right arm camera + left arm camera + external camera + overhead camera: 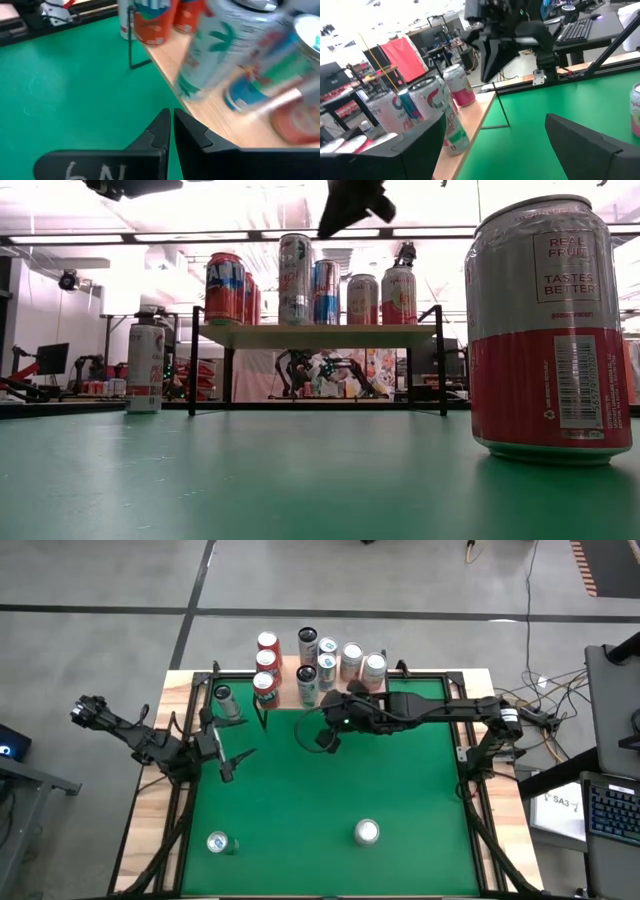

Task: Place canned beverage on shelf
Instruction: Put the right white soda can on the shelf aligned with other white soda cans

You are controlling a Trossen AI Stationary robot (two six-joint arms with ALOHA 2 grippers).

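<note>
- Right pincer [170, 131]: fingers together, empty, beside the shelf [220, 115].
- Left pincer [232, 764]: fingers apart.
- Low view: red-and-silver can [545, 330] on green table [300, 480]; room shelving behind.

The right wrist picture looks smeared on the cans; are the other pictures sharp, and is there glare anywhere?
Right wrist view: the cans on the shelf are streaked, the shut right hand crisp. Left wrist view: cans slightly soft. Low view: bright ceiling lights wash out the background. High view: sharp and evenly lit.
</note>
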